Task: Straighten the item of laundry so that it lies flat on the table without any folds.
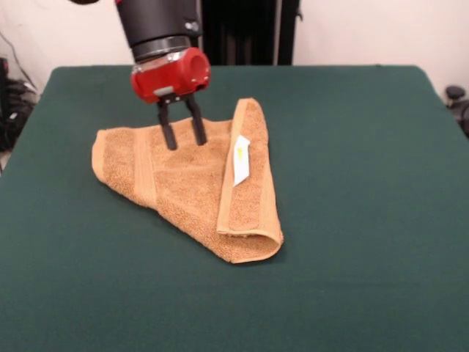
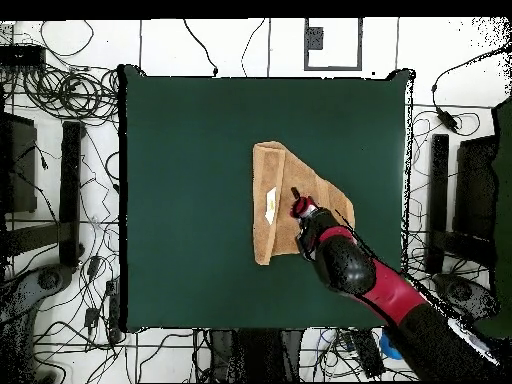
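Observation:
The item of laundry [image 1: 187,180] is an orange-tan terry towel lying folded into a rough triangle on the green table [image 1: 352,147]. Its right edge is turned over in a long flap with the white care label [image 1: 240,160] showing on it. From overhead the towel [image 2: 275,180] lies a little right of the table's [image 2: 180,200] middle. My gripper [image 1: 183,139] comes down over the towel's far part, left of the flap. Its two black fingers stand a little apart, tips well above the cloth, with nothing held between them.
Bare green cloth surrounds the towel on all sides. Cables and equipment [image 2: 60,150] lie on the floor beyond the table's edges. The red and black arm [image 2: 370,275] reaches in from the lower right in the overhead view.

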`<state>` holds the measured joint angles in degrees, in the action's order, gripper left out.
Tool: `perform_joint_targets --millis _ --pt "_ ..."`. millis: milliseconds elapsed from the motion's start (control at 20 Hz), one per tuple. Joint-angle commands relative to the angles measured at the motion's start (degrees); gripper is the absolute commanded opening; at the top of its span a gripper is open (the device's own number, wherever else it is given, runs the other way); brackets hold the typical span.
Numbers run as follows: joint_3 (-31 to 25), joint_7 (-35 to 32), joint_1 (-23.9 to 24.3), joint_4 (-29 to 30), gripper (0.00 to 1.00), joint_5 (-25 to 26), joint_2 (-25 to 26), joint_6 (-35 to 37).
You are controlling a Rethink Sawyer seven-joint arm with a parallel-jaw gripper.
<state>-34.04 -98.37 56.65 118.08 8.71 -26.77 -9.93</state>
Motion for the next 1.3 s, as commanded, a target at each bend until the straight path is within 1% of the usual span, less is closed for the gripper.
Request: perform_joint_targets --millis 50,350,550,650,750,850,1050,1300 --pt "-7.5 -15.6 -0.4 5.1 1.0 -5.8 0.3 6.5" --pt "-8.5 -14.9 0.8 6.2 1.0 -7.5 0.5 7.7" --pt "-9.2 -12.6 1.3 4.2 1.0 -8.3 1.8 10.3" --pt "-9.3 -11.8 1.4 3.3 1.0 -7.9 3.3 10.0" --pt "-9.0 -11.3 1.3 2.5 1.0 -6.8 5.6 8.3" --pt "-8.6 -11.1 0.9 1.8 1.0 -6.3 6.7 7.3" --pt "-8.1 -10.9 0.2 1.3 1.0 -6.0 7.5 6.3" --pt "-8.0 -9.3 0.7 -0.3 1.0 -5.0 9.7 6.7"
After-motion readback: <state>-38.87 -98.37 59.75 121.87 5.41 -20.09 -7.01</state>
